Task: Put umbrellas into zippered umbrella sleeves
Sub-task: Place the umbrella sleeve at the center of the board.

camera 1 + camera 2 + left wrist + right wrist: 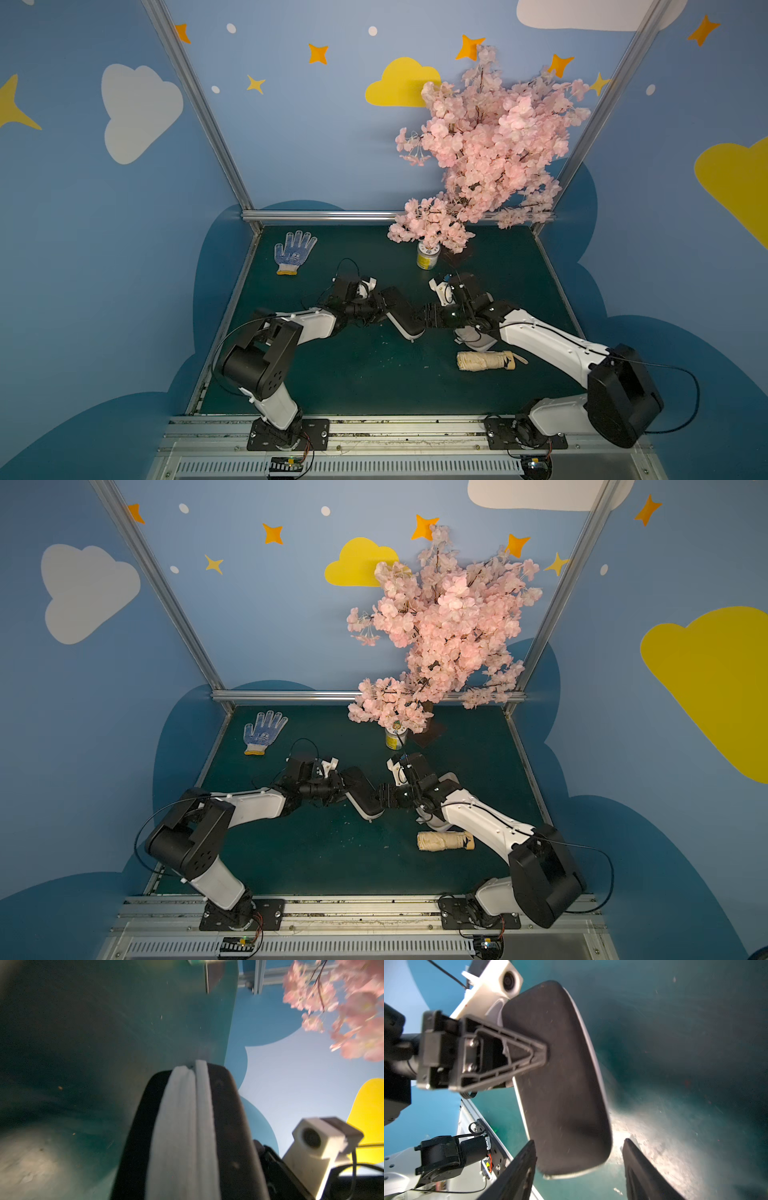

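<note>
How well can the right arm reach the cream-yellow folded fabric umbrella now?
Probably yes: the cream-yellow folded fabric umbrella lies uncovered on the green table beside that arm, and the right tool stands open, gripping nothing.

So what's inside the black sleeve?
The black sleeve, held by the left gripper, shows only pale grey edges pressed nearly together; whatever is inside is hidden.

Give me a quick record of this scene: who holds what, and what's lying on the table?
Left gripper: clamped on the black sleeve
Right gripper: open, fingers either side of the sleeve's end, not gripping
Sleeve: halves together
Cream umbrella: lying loose on the green table, outside any sleeve
Far side: dotted glove, yellow-labelled jar, pink blossom branch
</note>
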You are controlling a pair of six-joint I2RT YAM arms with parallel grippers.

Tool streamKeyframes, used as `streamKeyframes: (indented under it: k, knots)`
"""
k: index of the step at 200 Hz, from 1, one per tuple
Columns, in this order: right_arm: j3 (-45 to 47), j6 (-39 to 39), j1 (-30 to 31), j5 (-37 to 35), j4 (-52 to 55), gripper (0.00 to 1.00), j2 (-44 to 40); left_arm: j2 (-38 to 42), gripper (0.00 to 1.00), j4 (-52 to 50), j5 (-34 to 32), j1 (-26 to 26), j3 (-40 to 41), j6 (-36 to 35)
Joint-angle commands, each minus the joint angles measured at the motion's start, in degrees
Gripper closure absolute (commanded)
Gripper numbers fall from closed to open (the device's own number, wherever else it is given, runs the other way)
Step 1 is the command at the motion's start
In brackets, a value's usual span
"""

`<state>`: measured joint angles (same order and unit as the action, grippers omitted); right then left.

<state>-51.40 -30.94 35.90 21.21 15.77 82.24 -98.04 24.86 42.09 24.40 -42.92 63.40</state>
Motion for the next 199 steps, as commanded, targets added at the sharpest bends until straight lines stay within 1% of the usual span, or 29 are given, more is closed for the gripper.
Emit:
streamKeyframes:
  k: [1,20,35,61,79,110,121,135,138,141,169,185,199]
  knots:
    - [-5.2,4.7,-2.0,6.5,7.8,0.34,5.9,-0.8,0.97,-2.4,9.5,0.2,-3.0,-9.5]
    - [-7.8,4.1,-2.4,7.8,7.8,0.33,11.8,-2.0,0.94,-13.8,7.3,-0.4,-4.9,-17.5]
    - [-9.1,3.2,-2.1,8.1,7.0,0.32,15.1,-4.1,0.88,-19.2,5.6,-1.8,-5.8,-20.3]
    - [-10.2,2.2,-0.9,6.6,7.1,0.32,17.6,-7.0,0.73,-21.5,5.4,-3.2,-6.3,-20.3]
    - [-10.4,1.0,0.5,5.6,7.8,0.32,18.8,-7.6,0.65,-23.4,3.7,-3.6,-6.9,-20.5]
    - [-7.9,-3.1,2.0,5.1,5.3,0.33,18.4,-5.4,0.49,-26.0,0.5,-6.6,-6.6,-19.7]
    - [-7.3,-4.2,3.1,4.8,4.7,0.33,17.9,-4.2,0.39,-27.1,-0.3,-7.5,-6.2,-19.5]
    - [-7.2,-5.2,4.7,2.9,5.7,0.33,17.2,-2.8,0.35,-27.8,-1.4,-8.2,-5.4,-19.2]
    - [-7.2,-5.5,5.0,2.4,5.8,0.33,17.1,-2.6,0.31,-28.0,-1.8,-8.3,-5.2,-19.1]
    - [-7.1,-5.9,5.3,1.9,6.1,0.33,16.9,-2.2,0.3,-28.1,-2.2,-8.5,-4.9,-19.0]
    - [-5.4,-9.8,7.9,-2.1,6.5,0.33,14.5,-0.7,0.28,-26.8,-3.3,-10.3,-1.6,-17.3]
    - [-5.1,-10.4,10.2,-7.0,9.6,0.33,11.4,2.3,0.28,-26.7,-4.1,-10.6,0.4,-15.8]
    - [-4.6,-10.6,13.2,-12.6,13.0,0.33,7.8,6.8,0.28,-27.6,-5.9,-10.2,2.1,-14.7]
